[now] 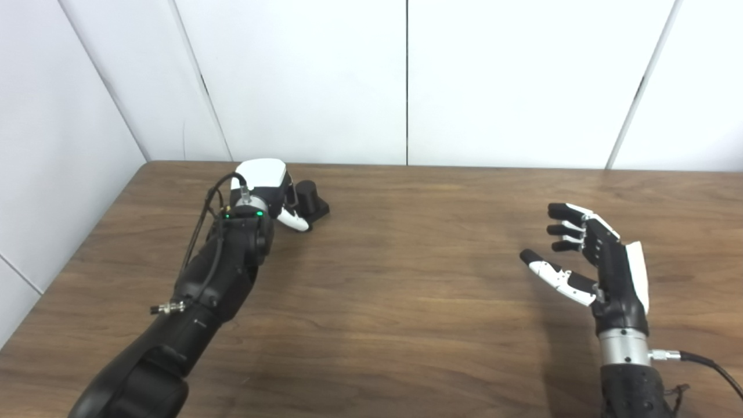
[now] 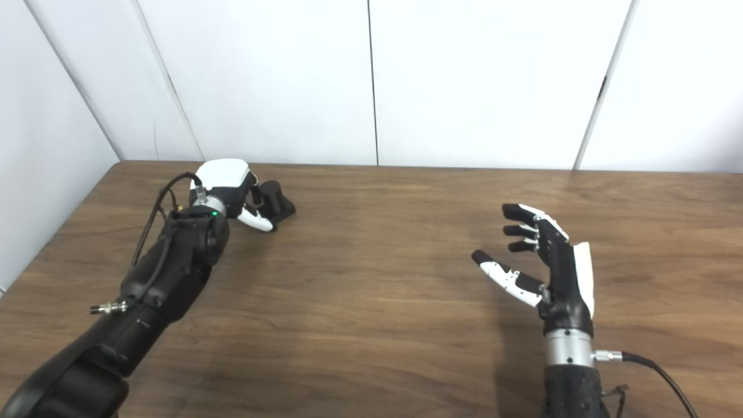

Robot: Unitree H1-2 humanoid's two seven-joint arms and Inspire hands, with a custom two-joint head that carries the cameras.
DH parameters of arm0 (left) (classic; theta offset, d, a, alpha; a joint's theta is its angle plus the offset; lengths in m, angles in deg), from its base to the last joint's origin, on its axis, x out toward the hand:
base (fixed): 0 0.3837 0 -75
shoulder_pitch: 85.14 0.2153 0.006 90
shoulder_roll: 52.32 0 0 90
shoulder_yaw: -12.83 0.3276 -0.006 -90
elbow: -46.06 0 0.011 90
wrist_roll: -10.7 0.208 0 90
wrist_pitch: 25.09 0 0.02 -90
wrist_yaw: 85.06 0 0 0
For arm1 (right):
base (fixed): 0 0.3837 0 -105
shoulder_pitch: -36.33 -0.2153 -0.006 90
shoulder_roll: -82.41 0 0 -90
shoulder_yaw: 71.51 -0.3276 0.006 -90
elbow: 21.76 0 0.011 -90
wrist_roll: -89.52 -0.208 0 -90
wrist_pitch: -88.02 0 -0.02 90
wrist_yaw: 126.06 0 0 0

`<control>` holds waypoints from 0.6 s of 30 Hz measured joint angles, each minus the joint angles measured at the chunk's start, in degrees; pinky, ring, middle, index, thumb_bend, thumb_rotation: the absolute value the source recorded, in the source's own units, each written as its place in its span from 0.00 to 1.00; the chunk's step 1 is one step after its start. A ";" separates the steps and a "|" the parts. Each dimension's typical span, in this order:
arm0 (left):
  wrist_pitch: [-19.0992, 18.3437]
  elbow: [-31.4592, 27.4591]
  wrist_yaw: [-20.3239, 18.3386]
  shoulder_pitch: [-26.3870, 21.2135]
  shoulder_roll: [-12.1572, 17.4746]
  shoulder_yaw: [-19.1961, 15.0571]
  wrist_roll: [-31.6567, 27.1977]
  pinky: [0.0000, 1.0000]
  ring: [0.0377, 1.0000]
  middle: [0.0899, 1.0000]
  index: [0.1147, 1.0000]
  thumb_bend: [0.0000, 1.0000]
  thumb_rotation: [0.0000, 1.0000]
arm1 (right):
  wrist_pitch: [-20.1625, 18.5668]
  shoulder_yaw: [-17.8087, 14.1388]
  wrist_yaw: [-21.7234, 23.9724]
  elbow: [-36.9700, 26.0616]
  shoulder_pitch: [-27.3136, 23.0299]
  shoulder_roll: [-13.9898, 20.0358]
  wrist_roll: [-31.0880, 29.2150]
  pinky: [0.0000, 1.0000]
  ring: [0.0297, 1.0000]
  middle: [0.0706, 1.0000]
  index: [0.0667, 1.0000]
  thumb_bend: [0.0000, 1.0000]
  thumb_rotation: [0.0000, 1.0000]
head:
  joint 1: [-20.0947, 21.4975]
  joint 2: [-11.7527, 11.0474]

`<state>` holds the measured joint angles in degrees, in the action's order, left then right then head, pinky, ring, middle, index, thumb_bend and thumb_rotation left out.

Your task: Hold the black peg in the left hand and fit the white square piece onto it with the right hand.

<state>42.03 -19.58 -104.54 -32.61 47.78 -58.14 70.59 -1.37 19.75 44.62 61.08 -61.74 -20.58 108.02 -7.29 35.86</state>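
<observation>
while the left hand (image 1: 264, 188) is reaching to the far left part of the wooden table (image 1: 395, 290), its fingers are curling around the black peg (image 1: 310, 200), which is sitting on the tabletop; whether the grasp is fully closed, i cannot tell. well apart, the right hand (image 1: 598, 261) is hovering open, fingers spread, holding nothing.
</observation>
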 measured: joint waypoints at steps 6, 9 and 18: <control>1.37 -0.88 -1.26 0.08 0.60 0.14 -3.91 1.00 0.91 0.84 0.56 0.78 0.22 | -0.09 -0.18 -0.06 -0.47 -0.04 0.01 0.12 0.56 0.66 0.72 0.69 0.68 0.15 | 0.26 0.18; 1.84 -1.06 -1.28 0.08 0.60 -0.07 -6.07 1.00 0.91 0.84 0.53 0.78 0.18 | -0.15 -0.33 -0.06 -0.67 -0.04 0.01 0.21 0.56 0.66 0.71 0.69 0.68 0.16 | 0.26 0.26; 5.07 -1.58 -0.54 -0.05 1.47 -0.01 -10.23 1.00 0.91 0.84 0.42 0.52 0.07 | -0.14 -0.53 -0.11 -0.66 -0.05 0.11 0.61 0.56 0.67 0.72 0.68 0.69 0.19 | 0.97 0.44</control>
<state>47.11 -21.16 -105.08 -32.66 49.25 -58.15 60.36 -1.52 19.21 44.51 60.42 -61.79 -20.47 108.63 -6.33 36.30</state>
